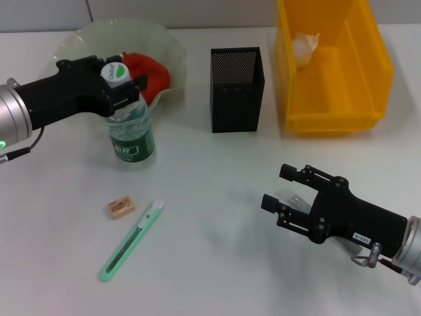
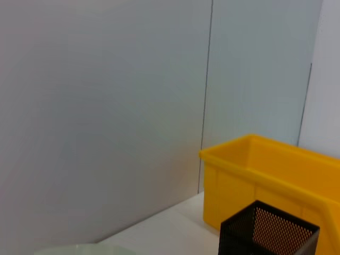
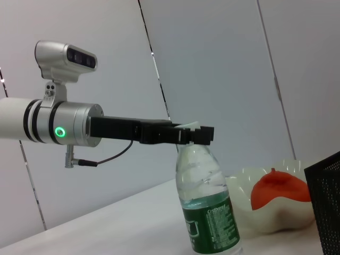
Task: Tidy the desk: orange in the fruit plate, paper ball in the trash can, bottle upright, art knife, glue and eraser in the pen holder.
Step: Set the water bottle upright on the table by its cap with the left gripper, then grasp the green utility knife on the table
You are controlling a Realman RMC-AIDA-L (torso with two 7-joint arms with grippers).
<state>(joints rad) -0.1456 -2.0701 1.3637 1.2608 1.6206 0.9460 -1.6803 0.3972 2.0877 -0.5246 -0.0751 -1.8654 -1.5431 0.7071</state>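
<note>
The bottle stands upright on the table, left of centre. My left gripper is opening around its neck, just under the white cap. The orange lies in the pale fruit plate behind the bottle. A paper ball sits in the yellow trash can. The eraser and the green art knife lie at the front left. My right gripper hovers open at the front right over a translucent item, possibly the glue.
The black mesh pen holder stands in the middle at the back, between the plate and the trash can. A grey wall runs behind the table.
</note>
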